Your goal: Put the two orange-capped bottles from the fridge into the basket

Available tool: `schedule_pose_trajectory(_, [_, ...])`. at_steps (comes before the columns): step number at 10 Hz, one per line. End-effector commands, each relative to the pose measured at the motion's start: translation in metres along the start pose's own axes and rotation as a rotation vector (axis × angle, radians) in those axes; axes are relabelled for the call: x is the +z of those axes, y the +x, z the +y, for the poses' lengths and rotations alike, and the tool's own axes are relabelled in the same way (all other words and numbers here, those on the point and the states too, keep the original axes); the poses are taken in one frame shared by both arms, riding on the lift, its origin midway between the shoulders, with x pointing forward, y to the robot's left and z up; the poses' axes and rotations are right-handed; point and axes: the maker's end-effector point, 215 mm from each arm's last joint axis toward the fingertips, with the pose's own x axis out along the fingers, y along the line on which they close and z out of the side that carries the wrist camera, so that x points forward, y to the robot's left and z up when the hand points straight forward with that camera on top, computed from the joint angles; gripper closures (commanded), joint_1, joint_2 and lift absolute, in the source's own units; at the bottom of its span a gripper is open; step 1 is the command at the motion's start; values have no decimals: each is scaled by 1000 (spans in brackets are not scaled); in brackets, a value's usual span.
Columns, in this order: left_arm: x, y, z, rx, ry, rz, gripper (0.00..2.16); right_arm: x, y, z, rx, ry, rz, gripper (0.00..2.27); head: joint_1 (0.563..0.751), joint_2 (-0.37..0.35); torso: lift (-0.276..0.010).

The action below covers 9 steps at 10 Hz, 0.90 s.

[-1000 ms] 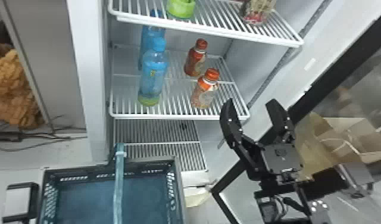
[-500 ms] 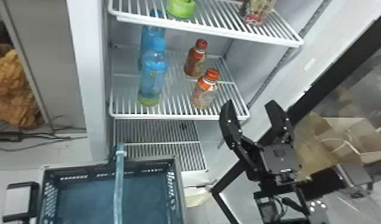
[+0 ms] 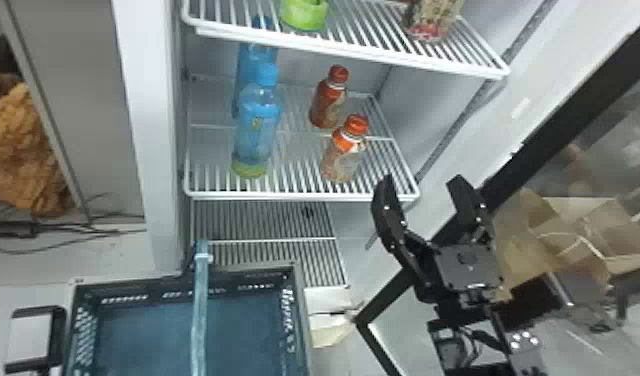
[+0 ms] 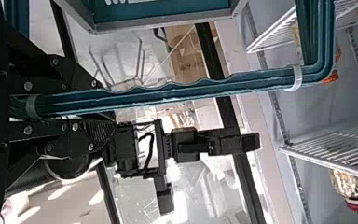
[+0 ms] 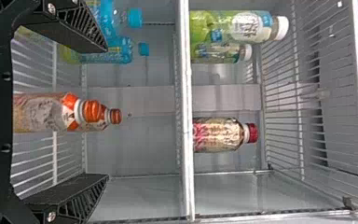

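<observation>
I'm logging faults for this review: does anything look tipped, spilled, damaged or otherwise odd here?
Nothing stands out. The front orange-capped bottle and the rear one stand upright on the shelf, and the basket shows no visible damage.

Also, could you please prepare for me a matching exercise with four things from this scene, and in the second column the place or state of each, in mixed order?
Things:
1. front orange-capped bottle
2. front blue bottle
3. basket
4. right gripper

Place or state:
A. crossed by a teal handle
B. on the left part of the fridge shelf
C. open, nothing between its fingers
D. on the right part of that shelf

Pairs: 1-D, 2-B, 3-A, 4-C
</observation>
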Motion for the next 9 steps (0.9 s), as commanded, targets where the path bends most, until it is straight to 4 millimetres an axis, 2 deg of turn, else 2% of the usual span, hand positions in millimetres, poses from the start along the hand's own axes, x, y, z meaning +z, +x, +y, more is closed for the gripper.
schedule_pose_trajectory(1, [0, 0, 0, -1, -1, -1, 1200, -14, 3, -8, -12, -10, 15, 98, 695, -350, -235])
schedule_pose_trajectory(9, [-1, 1, 0, -2, -4, 0, 1200, -93, 46, -35, -11, -126, 87, 93, 695, -350, -235])
